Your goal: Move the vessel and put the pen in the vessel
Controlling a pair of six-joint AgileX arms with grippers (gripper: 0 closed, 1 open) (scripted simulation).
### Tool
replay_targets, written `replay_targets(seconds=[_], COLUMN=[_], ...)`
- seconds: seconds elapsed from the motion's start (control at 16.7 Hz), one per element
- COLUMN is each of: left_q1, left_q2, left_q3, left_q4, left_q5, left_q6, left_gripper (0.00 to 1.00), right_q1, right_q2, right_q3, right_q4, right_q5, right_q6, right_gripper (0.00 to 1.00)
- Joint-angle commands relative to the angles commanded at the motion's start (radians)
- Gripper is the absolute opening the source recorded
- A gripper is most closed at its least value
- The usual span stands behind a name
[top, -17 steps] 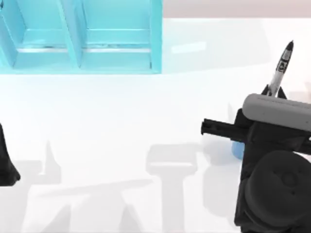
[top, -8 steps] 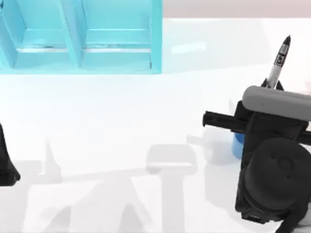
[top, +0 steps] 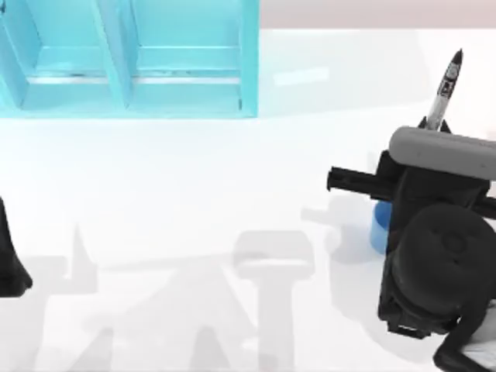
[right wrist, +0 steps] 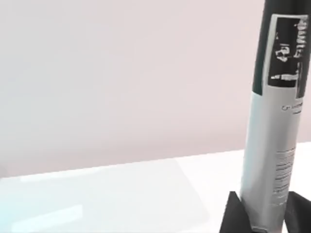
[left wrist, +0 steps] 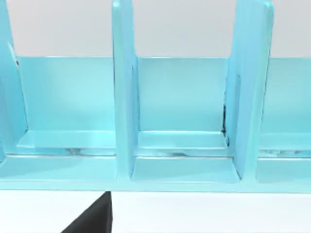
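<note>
Fingers (right wrist: 233, 213) of the right gripper (right wrist: 260, 216) pinch the lower barrel of one pen (top: 446, 91), now standing slightly steeper than a second ago, tip toward the table's far right. One blue vessel (top: 379, 226) sits beneath that arm. Left arm (top: 12, 260) parks at the left edge, one fingertip seen, facing one teal shelf (top: 128, 58).

Right pincer (right wrist: 260, 213) clamped, at table's right; left arm (top: 12, 260) at left edge.
</note>
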Motion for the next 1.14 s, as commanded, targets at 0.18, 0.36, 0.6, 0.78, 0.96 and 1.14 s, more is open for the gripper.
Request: replay_targets(seconds=[0.18, 0.36, 0.6, 0.78, 0.96, 1.14], left_q1=[0.000, 0.000, 0.000, 0.000, 0.000, 0.000], left_q2=[0.000, 0.000, 0.000, 0.000, 0.000, 0.000], left_q3=[0.000, 0.000, 0.000, 0.000, 0.000, 0.000], left_q4=[0.000, 0.000, 0.000, 0.000, 0.000, 0.000], left_q5=[0.000, 0.000, 0.000, 0.000, 0.000, 0.000], left_q6=[0.000, 0.000, 0.000, 0.000, 0.000, 0.000], left_gripper=[1.00, 1.00, 1.00, 1.00, 1.00, 1.00], right_q1=[0.000, 0.000, 0.000, 0.000, 0.000, 0.000], right_q2=[0.000, 0.000, 0.000, 0.000, 0.000, 0.000], right_q3=[0.000, 0.000, 0.000, 0.000, 0.000, 0.000], right_q4=[0.000, 0.000, 0.000, 0.000, 0.000, 0.000], right_q5=[0.000, 0.000, 0.000, 0.000, 0.000, 0.000], right_q6=[0.000, 0.000, 0.000, 0.000, 0.000, 0.000], right_gripper=[0.23, 0.45, 0.75, 0.98, 1.00, 1.00])
